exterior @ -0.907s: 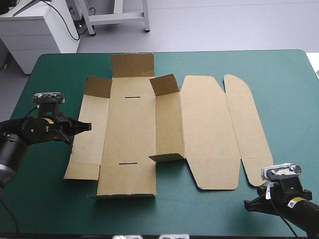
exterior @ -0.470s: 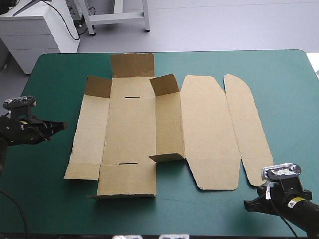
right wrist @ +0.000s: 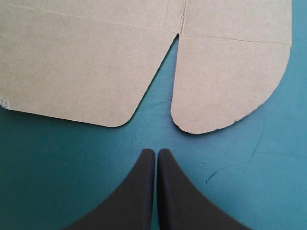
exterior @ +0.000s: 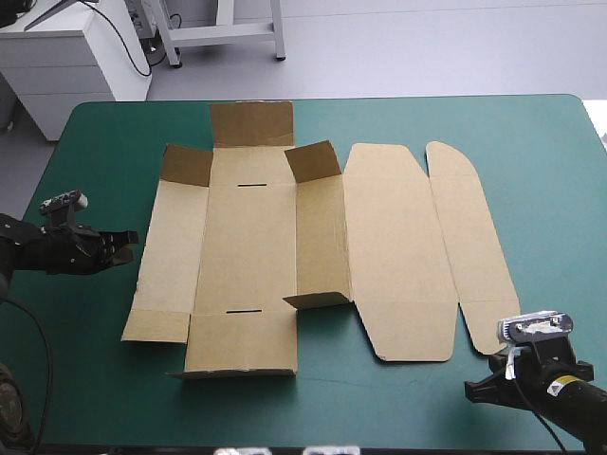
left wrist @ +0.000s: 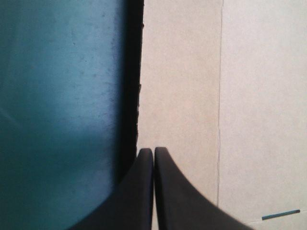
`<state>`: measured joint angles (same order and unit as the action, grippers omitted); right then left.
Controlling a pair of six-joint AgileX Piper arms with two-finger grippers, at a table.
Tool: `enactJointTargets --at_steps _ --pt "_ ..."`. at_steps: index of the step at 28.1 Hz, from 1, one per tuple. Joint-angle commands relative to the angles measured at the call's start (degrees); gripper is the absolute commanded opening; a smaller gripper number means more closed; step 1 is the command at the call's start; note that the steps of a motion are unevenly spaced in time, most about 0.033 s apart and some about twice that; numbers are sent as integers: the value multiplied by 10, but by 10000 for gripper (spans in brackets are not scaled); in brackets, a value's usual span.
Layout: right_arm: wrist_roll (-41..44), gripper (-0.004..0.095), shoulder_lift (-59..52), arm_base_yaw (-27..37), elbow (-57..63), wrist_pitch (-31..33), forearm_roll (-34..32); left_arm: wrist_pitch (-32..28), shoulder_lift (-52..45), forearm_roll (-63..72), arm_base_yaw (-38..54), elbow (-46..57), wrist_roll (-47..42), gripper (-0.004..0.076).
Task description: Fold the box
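Note:
The brown box (exterior: 247,246) lies cut open and mostly flat at the table's middle. Its far flap (exterior: 251,123) and two corner flaps (exterior: 313,159) stand raised, and a small flap (exterior: 318,300) is lifted near the front. My left gripper (exterior: 131,237) is shut, with its tip just left of the box's left edge. In the left wrist view its tip (left wrist: 153,150) sits at that edge of the board (left wrist: 192,86). My right gripper (exterior: 471,389) is shut on the cover, short of the rounded lid flaps (right wrist: 225,81).
The teal-green cover (exterior: 95,152) shows on all sides of the box. The table's near edge runs close behind the right gripper, and the left edge is close behind the left arm. A thin slot (left wrist: 280,214) is cut in the box's floor panel.
The left gripper pulled back leftward off the box's left panel, then edged back toward its edge. The right arm and the box stayed still.

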<state>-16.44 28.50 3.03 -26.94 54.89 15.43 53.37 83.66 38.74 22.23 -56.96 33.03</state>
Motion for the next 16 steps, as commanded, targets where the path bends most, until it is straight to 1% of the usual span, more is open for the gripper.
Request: enactJointTargets --at_steps 1,7,8,9,11,13,16 --pt "-3 -1 2 -1 -18 -22 10 -9 -10 30 1 -18 8 -8" --pt "-3 -1 2 -1 -18 -22 10 -8 -9 29 1 -18 58 -5" --pt "-3 -1 2 -1 -18 -22 10 -8 -9 28 1 -18 64 0" --pt "-3 -1 2 -1 -18 -22 10 -9 -8 18 1 -18 64 22" --pt "-3 -1 2 -1 -18 -22 10 -9 -8 0 1 -18 64 83" --pt "-3 -1 2 -1 -18 -22 10 -9 -8 -15 1 -18 64 171" --pt "-3 -1 2 -1 -18 -22 10 -12 -8 -23 1 -18 61 351"
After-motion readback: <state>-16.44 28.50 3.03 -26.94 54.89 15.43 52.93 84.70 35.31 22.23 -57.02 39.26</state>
